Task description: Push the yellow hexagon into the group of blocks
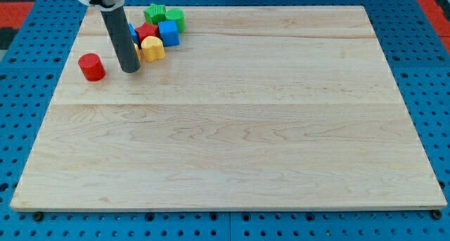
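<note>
Camera view: yellow hexagon (152,49) sitting top left on wooden board (232,128), beside yellow heart in the cluster with green blocks (163,16). My tip (130,71) resting just in front of it. Red cylinder (91,67) lying apart, further left. No pincer fitted, just rod.
</note>
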